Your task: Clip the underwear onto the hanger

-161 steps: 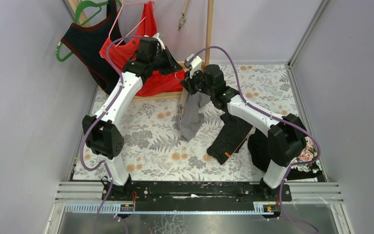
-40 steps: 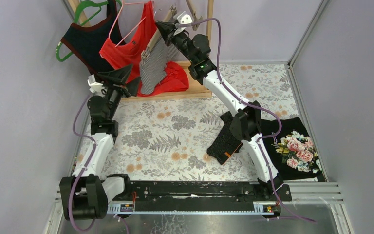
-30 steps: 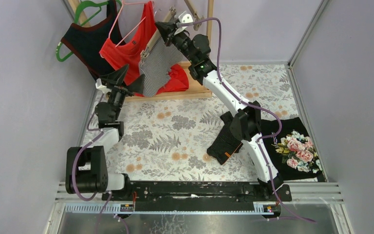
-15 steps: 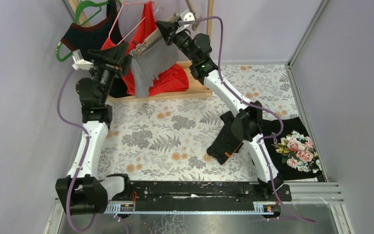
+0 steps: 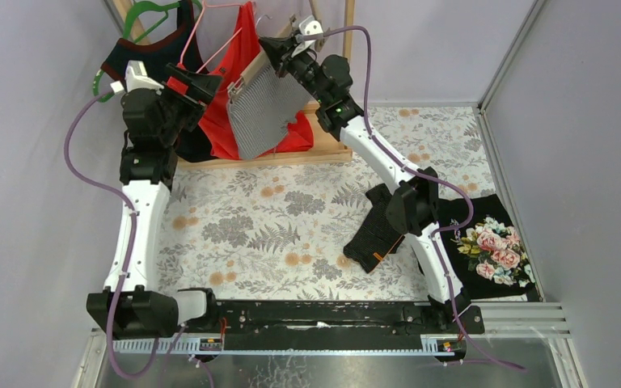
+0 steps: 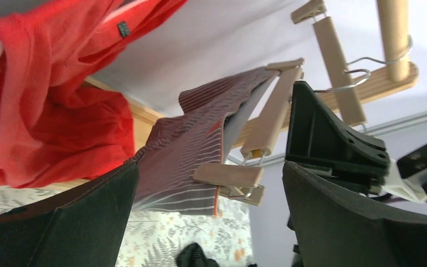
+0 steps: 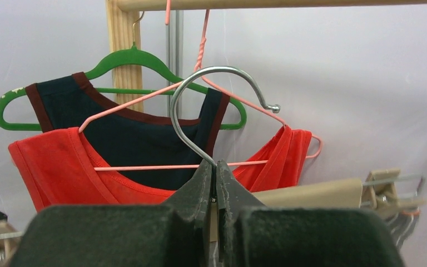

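A wooden clip hanger [image 5: 252,74] is held up at the back rack, slanting down to the left. My right gripper [image 7: 212,173] is shut on the base of its metal hook [image 7: 200,94]. The grey striped underwear [image 5: 265,109] hangs from the hanger bar [image 6: 269,119]. A far clip [image 6: 286,64] pinches the waistband. The near clip [image 6: 228,175] lies against the fabric's corner, and I cannot tell whether it bites. My left gripper [image 6: 210,179] is open wide just left of the hanger [image 5: 198,85], with that near clip showing between its fingers.
A red top [image 7: 61,161] on a pink hanger and a dark top [image 7: 139,144] on a green hanger [image 7: 133,58] hang from the rod [image 7: 256,4]. Another wooden clip hanger [image 6: 333,61] hangs there. A black garment [image 5: 380,230] and a floral one [image 5: 489,250] lie on the table.
My left arm has swung up from low on the left to the hanger's left end, now open. The underwear has swung and spread flat. The right gripper has kept its hold.
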